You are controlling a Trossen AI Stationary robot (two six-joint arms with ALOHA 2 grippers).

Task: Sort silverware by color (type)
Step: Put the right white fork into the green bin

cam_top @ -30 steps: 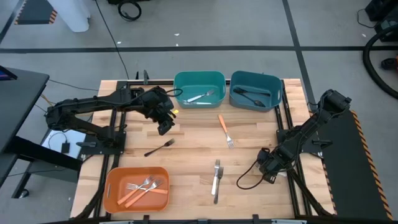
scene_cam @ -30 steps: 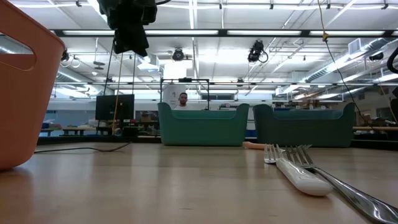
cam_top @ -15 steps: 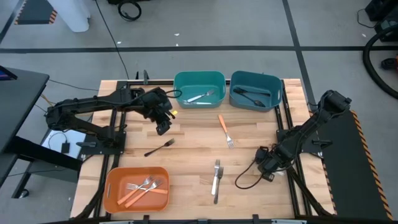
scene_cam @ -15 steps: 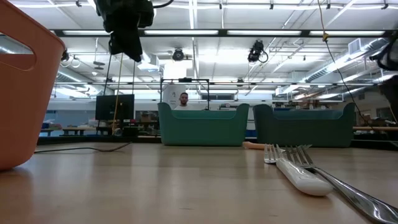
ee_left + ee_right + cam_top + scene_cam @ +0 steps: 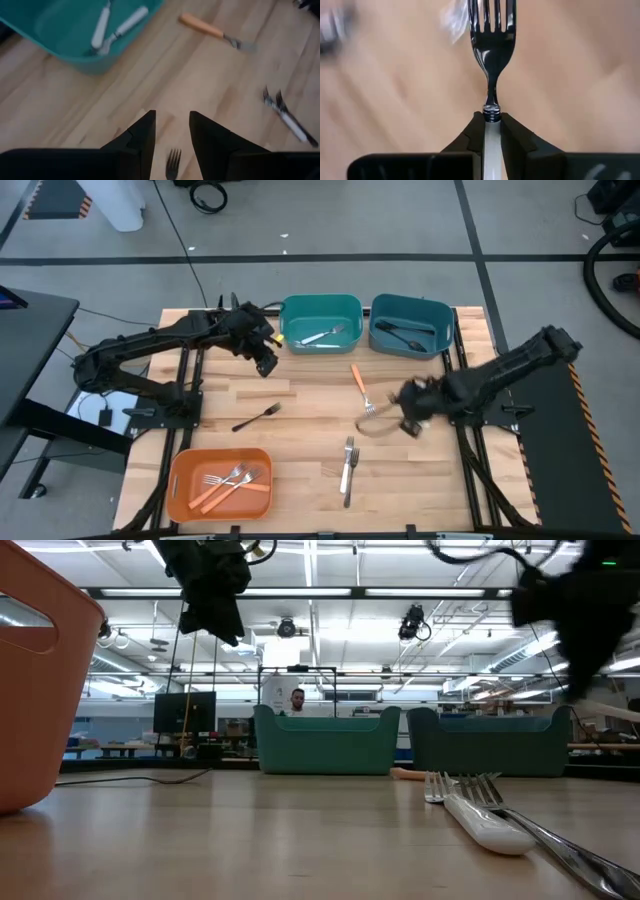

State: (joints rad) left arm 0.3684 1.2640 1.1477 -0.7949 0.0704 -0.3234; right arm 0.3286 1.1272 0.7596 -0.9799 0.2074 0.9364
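Note:
My right gripper point(image 5: 408, 418) hovers over the table's middle right and is shut on a white-handled fork point(image 5: 491, 60). My left gripper point(image 5: 266, 360) is open and empty beside the left teal bin point(image 5: 320, 308). That bin holds white-handled forks point(image 5: 320, 336). The right teal bin point(image 5: 411, 310) holds a dark fork point(image 5: 404, 333). On the wood lie an orange-handled fork point(image 5: 361, 388), a black fork point(image 5: 257, 417), a white-handled fork and an all-metal fork. The orange bin point(image 5: 219, 498) holds several forks. My right gripper pinches the fork's white handle point(image 5: 491, 134) between its two fingers, right at the end that meets the metal neck. The fingers lie along the fork. Its neck and tines point(image 5: 491, 20) stick straight out past the fingertips, above the wood.
A looping cable point(image 5: 375, 427) trails from the right arm over the table near the orange-handled fork. In the low view both grippers hang high above the tabletop point(image 5: 250, 840). A person point(image 5: 296, 698) shows far behind the left teal bin.
My right gripper has swept quickly from the table's right edge toward the middle and far side, dragging its cable loop along. My left gripper has moved a little toward the far edge, closer to the left teal bin. The forks on the table have stayed put.

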